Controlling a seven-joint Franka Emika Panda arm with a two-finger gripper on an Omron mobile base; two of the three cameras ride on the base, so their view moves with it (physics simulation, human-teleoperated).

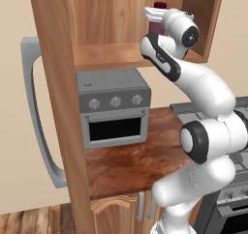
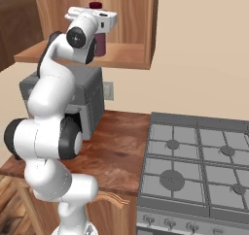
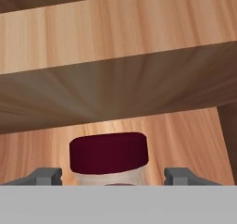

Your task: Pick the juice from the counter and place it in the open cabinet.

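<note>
The juice (image 3: 109, 153) shows its maroon cap close up, between my gripper's (image 3: 112, 177) two fingertips (image 3: 46, 176), which sit at either side of the bottle. My gripper (image 1: 154, 16) reaches into the open cabinet (image 1: 104, 54) and is open around the juice (image 1: 156, 28). The cap sticks up above the hand. In the right base view the juice (image 2: 101, 45) stands upright at the level of the cabinet shelf (image 2: 126, 59), under my gripper (image 2: 100, 23). Whether its base touches the shelf I cannot tell. The counter (image 1: 126, 163) lies below.
A grey toaster oven (image 1: 114, 109) stands on the counter under the cabinet. The cabinet's tall side panel (image 1: 58, 107) rises at the left. A grey stove (image 2: 194, 166) adjoins the counter on the right. The cabinet's back wall (image 3: 115, 38) is close ahead of the hand.
</note>
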